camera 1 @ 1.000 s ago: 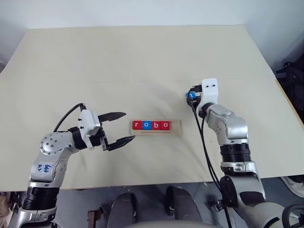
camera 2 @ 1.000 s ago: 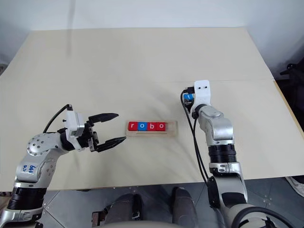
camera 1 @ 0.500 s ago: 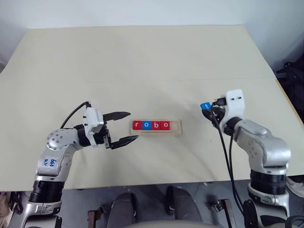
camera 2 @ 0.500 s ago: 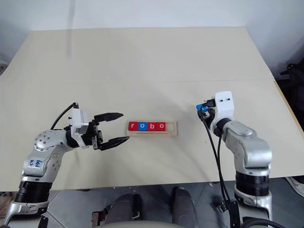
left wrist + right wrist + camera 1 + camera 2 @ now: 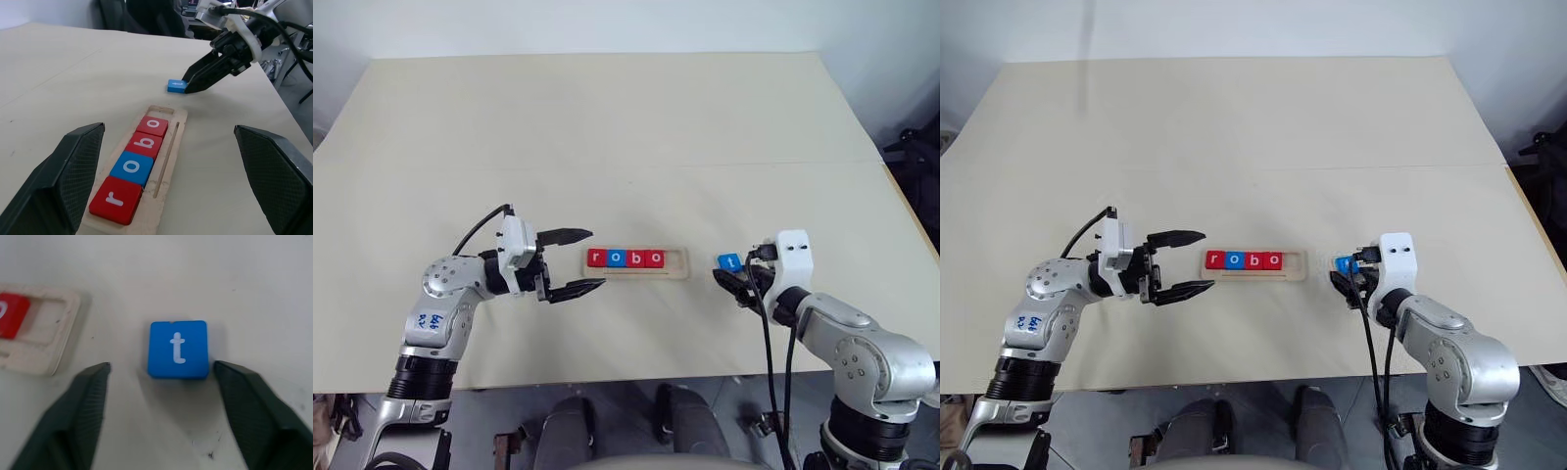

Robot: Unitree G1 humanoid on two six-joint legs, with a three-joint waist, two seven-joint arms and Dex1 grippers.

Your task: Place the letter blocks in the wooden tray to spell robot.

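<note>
The wooden tray point(image 5: 676, 260) lies mid-table with red r point(image 5: 596, 258), blue o point(image 5: 615, 258), red b point(image 5: 634, 258) and red o point(image 5: 653, 258) in its slot; its right end slot is bare. A blue t block point(image 5: 729, 261) lies flat on the table just right of the tray. My right gripper point(image 5: 161, 366) is open, its fingertips either side of the t block's near edge, one fingertip point(image 5: 230, 374) close beside it. At the tray's left end my left gripper point(image 5: 596, 258) points at it, open and holding nothing.
The beige table point(image 5: 607, 127) stretches wide behind the tray, with a faint seam across it. Its front edge runs close below both arms. Cables hang from the right wrist point(image 5: 766, 323). Dark chairs point(image 5: 146, 17) stand beyond the table's right side.
My right gripper drew back toward the front edge with the blue t block, set it down right of the tray and opened. My left gripper edged right toward the tray.
</note>
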